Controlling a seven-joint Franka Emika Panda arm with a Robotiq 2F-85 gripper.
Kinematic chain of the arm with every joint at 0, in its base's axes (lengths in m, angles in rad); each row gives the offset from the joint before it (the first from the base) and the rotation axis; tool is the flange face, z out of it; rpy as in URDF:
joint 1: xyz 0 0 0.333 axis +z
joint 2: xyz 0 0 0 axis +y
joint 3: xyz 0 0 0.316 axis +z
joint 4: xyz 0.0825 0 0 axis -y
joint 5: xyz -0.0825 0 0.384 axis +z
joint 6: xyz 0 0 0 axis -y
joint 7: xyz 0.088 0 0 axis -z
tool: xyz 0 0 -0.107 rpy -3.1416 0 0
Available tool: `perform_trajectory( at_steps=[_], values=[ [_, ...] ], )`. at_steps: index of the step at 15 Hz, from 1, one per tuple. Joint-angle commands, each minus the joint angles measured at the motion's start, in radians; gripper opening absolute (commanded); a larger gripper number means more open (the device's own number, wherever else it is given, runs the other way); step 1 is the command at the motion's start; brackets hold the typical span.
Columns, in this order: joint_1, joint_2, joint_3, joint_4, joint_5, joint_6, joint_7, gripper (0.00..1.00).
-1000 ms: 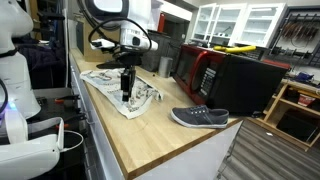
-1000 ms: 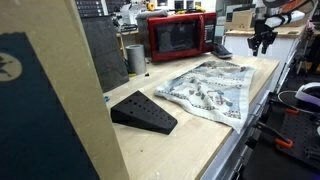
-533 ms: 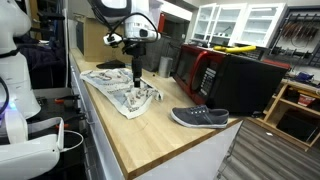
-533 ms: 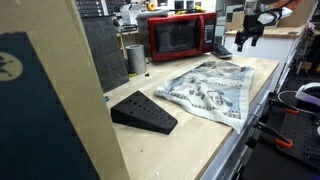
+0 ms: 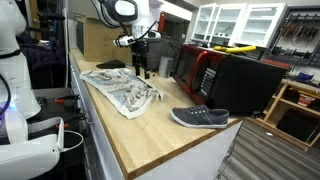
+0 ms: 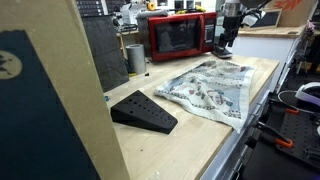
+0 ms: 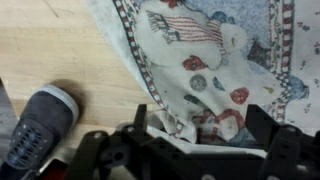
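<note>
While the gripper (image 5: 142, 68) is hanging over the far end of the patterned cloth (image 5: 122, 92), its fingers are standing wide apart with nothing between them, as the wrist view is showing. The cloth is lying spread and rumpled on the wooden counter (image 5: 150, 145), close to the red microwave (image 5: 203, 68). A grey shoe (image 5: 200, 117) is sitting on the same counter, near the cloth's corner but not touching it. In an exterior view, a black wedge (image 6: 143, 112) is resting just beside the cloth's opposite end.
</note>
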Motion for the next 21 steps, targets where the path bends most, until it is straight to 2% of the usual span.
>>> perform_trajectory(
  at_steps=[1,10,16,21],
  values=[
    [0.020,0.103,0.017,0.092,-0.023,0.004,-0.082,1.00],
    [0.050,0.305,0.028,0.280,-0.190,0.005,-0.101,1.00],
    [0.065,0.423,0.047,0.389,-0.160,-0.019,-0.221,1.00],
    [0.056,0.508,0.076,0.466,-0.103,-0.082,-0.344,1.00]
  ],
)
